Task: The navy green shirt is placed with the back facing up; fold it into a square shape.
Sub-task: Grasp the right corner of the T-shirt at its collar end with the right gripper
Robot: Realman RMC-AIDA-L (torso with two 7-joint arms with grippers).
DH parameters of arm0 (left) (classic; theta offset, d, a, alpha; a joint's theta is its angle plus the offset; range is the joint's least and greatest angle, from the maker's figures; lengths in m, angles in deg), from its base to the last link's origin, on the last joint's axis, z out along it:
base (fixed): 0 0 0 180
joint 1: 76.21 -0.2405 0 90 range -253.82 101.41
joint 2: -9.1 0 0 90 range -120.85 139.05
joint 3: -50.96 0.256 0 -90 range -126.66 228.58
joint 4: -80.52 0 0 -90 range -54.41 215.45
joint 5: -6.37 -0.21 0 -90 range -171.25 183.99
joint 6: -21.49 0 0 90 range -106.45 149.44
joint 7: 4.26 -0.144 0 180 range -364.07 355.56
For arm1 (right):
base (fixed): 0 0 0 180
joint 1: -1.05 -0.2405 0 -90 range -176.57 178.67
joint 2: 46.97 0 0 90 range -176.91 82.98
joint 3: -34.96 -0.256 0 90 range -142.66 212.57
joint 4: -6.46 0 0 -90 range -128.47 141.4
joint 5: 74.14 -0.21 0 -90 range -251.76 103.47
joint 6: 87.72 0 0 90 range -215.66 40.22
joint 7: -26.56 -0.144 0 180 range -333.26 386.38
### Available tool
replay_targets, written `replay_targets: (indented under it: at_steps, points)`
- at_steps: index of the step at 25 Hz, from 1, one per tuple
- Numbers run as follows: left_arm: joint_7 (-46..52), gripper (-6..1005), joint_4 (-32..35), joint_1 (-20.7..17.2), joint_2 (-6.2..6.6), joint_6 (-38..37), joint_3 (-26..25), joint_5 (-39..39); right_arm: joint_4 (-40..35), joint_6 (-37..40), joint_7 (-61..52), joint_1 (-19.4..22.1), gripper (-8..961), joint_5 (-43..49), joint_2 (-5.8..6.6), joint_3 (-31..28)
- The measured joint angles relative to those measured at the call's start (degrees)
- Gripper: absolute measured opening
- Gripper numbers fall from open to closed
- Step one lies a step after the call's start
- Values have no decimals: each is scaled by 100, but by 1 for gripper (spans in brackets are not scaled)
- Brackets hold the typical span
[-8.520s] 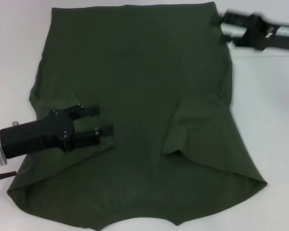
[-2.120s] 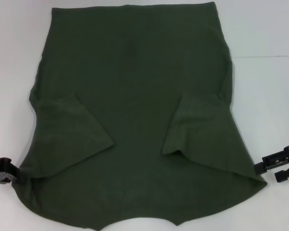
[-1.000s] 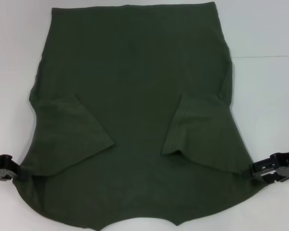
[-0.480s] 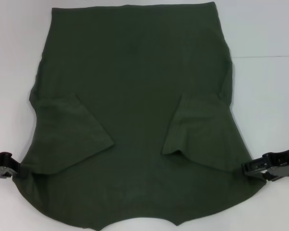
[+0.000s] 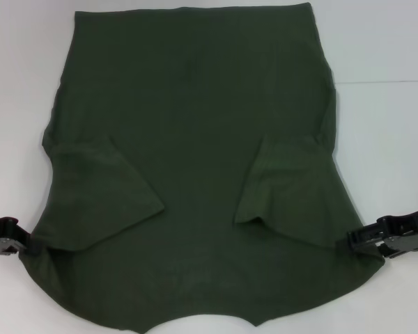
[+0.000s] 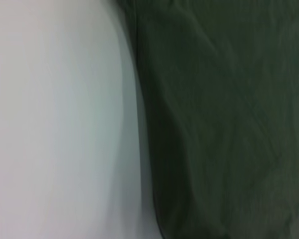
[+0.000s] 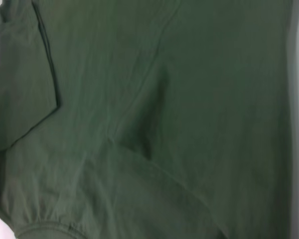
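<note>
No readable text; small white label on right gripper (image 5: 366,240) illegible.

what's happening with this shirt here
A two-armed robot is folding a green shirt that lies flat on a white table. Both sleeves are already folded in over the body. The left end effector is at the shirt's left edge near the shoulder, and the right end effector is at the matching spot on the right edge. The left one has gripped the cloth; the right one is still open and has not gripped it yet. The shirt is not yet square.
</note>
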Motion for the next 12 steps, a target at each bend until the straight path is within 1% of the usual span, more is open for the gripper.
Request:
replay_targets:
  at_steps: [3,8,12]
  points:
    - [4,16,0,1,0,-1,0,0,0,-16,-13,-4,906,6,1,17]
    - [8,16,0,1,0,-6,0,0,0,-33,-17,-11,751,17,0,37]
    - [8,15,0,-1,0,-11,0,0,0,-66,-17,-10,663,20,-6,44]
